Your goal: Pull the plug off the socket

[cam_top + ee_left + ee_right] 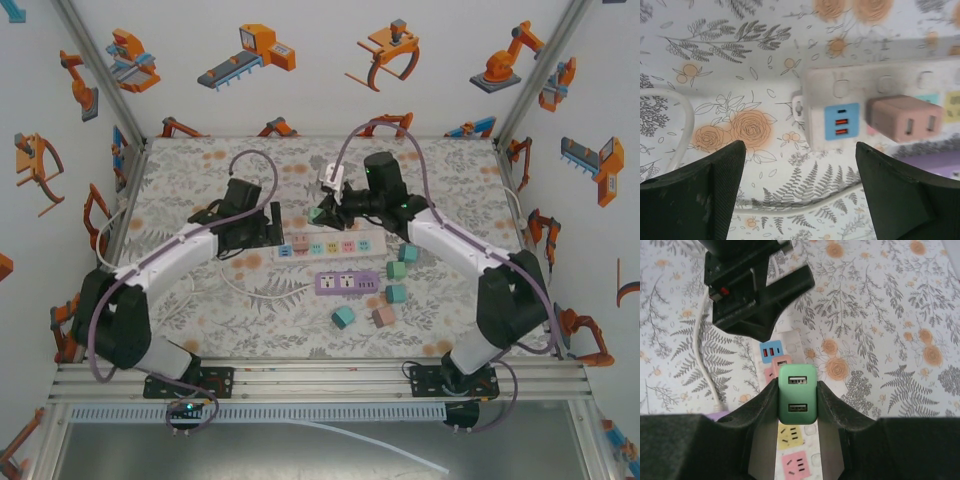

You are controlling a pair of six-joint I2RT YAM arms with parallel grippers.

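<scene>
Finding: right end effector (797, 396) pinching green plug (797, 390) by flat sides, above white socket strip (792, 432), apparently unseated. Left end effector (800, 150) spread near strip end; pink plug (902, 125) seated. Plugs judged light, rigid, smooth-sided: grip opposite flats, pull straight.

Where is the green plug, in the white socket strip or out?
Out, it seems. The right tool grips the green plug, raised above the white socket strip; its prongs are hidden.
</scene>
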